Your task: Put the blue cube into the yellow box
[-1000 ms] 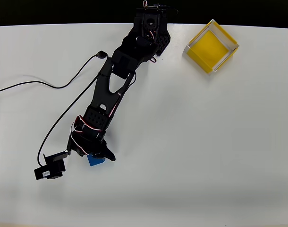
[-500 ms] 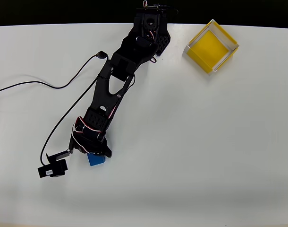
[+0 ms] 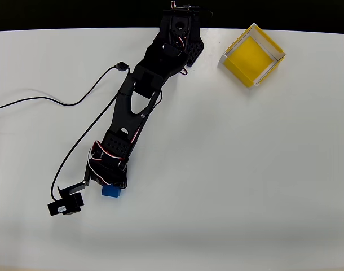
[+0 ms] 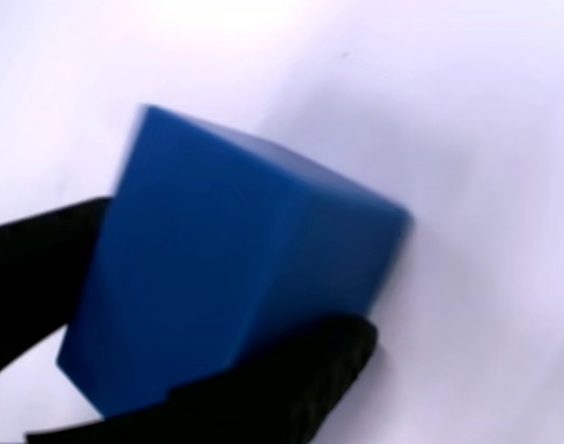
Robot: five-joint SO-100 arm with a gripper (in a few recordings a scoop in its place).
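The blue cube (image 3: 110, 192) sits at the lower left of the white table in the overhead view, partly under the black gripper (image 3: 111, 187). In the wrist view the cube (image 4: 236, 277) is close up, tilted and slightly blurred. One black finger (image 4: 32, 268) presses its left face and the other finger (image 4: 291, 388) presses its lower right face, so the gripper (image 4: 217, 314) is shut on it. I cannot tell if the cube is off the table. The yellow box (image 3: 252, 56) stands far off at the top right, open-topped and with nothing in it.
The black arm (image 3: 141, 101) stretches diagonally from its base (image 3: 180, 28) at the table's far edge down to the cube. A black cable (image 3: 59, 101) trails across the left side. The wrist camera block (image 3: 65, 206) juts out left of the cube.
The gripper's outer finger has swung in from the right and shut against the cube. The cube has turned and shifted slightly left. The wrist camera block has moved a little lower.
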